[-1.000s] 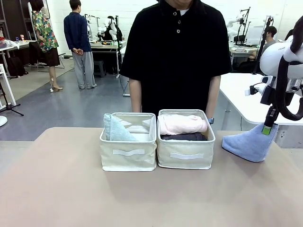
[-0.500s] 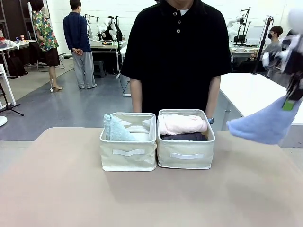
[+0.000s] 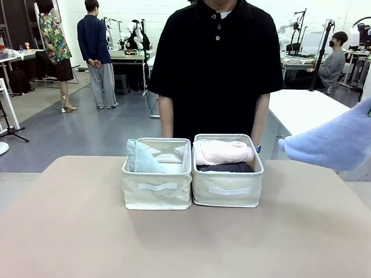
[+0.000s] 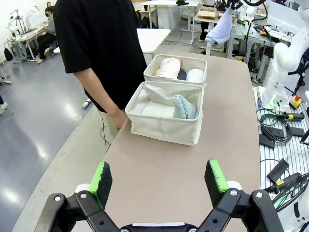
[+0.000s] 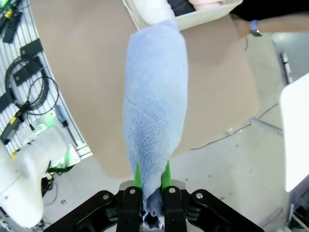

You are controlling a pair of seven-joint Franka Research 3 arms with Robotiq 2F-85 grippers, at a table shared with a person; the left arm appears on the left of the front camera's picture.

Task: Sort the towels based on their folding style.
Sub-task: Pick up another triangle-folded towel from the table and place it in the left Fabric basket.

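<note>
Two green pads (image 5: 137,175) on my right gripper (image 5: 152,180) are squeezed tight on the thin end of the light blue towel (image 5: 154,106). The towel sticks out ahead of the pads, up in the air over the table (image 3: 87,231). It gets fatter the farther it goes from them, like a cone. It looks fuzzy and loopy, like bath cloth.

I think it is light and very soft. It will not break or slip much, but it can sag and come unrolled. A pinch on the tip, where the cloth is bunched thick, seems the best spot, and I would move it gently.

My left gripper (image 4: 159,176) is wide open with nothing between its pads. Straight ahead of it sit two cream cloth baskets, boxy with floppy walls. The nearer basket (image 4: 164,128) holds the pale teal towel (image 4: 183,106), and that one is a cone too. The farther basket (image 4: 159,77) holds the pink roll (image 4: 169,67), the dark grey roll (image 4: 181,74) and the white roll (image 4: 195,75), all round like logs. So I guess my blue cone belongs with the teal one.
</note>
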